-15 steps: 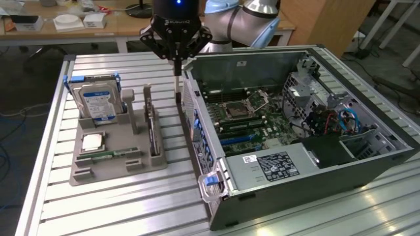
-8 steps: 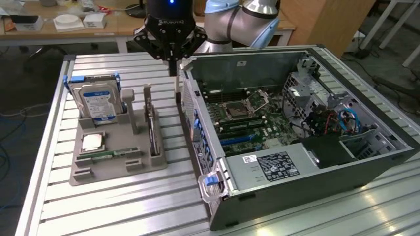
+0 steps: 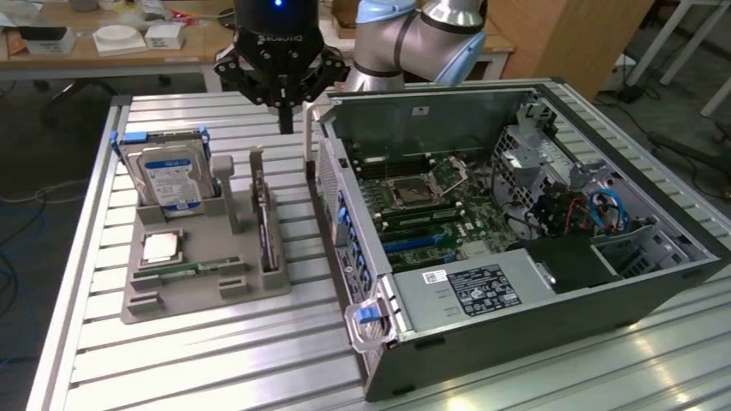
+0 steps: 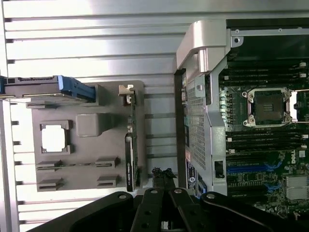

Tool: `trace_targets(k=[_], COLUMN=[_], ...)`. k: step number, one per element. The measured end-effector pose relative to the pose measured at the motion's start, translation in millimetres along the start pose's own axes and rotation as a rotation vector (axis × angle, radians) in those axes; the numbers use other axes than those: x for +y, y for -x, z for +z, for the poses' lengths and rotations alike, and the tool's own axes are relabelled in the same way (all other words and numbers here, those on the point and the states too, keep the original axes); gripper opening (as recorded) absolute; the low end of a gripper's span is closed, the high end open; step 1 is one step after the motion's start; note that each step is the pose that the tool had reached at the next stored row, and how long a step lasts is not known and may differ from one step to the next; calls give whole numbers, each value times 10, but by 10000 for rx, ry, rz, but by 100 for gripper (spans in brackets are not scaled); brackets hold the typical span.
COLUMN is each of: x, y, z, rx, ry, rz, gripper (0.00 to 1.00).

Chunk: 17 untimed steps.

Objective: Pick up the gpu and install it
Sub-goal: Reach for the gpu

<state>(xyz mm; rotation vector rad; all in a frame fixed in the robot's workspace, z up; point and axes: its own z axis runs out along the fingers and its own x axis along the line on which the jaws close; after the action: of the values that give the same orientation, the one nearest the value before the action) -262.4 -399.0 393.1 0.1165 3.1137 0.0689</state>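
Exterior view first: the gripper (image 3: pixel 284 120) hung above the far end of the grey tray (image 3: pixel 205 291), with its two fingers pressed together and nothing between them. The gpu (image 3: pixel 265 224) stood on its edge in a slot of this tray, below the gripper and a little nearer to the camera, apart from the fingers. The hard drive (image 3: pixel 171 175) stood upright in the same tray, on the side of the gpu away from the computer case (image 3: pixel 514 282). The case lay open on the surface (image 3: pixel 171 368), and I could see no card in the slots of its motherboard (image 3: pixel 457 218). So I judge that the task was at its beginning: the gpu was not yet picked up, and the whole installing was left to do.

Wrist view: the gripper (image 4: pixel 163 174) was closed and empty. The gpu (image 4: pixel 133 145) was near the fingertips, ahead and slightly aside, not touching them. It sat in the tray (image 4: pixel 82 154), between the processor (image 4: pixel 53 137) and the case wall (image 4: pixel 193 121).
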Motion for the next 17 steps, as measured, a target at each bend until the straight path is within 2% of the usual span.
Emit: trace_targets(k=[17], x=[-23], y=[-307], z=[-7], rx=[0], ry=[0], rz=[1], gripper=[10])
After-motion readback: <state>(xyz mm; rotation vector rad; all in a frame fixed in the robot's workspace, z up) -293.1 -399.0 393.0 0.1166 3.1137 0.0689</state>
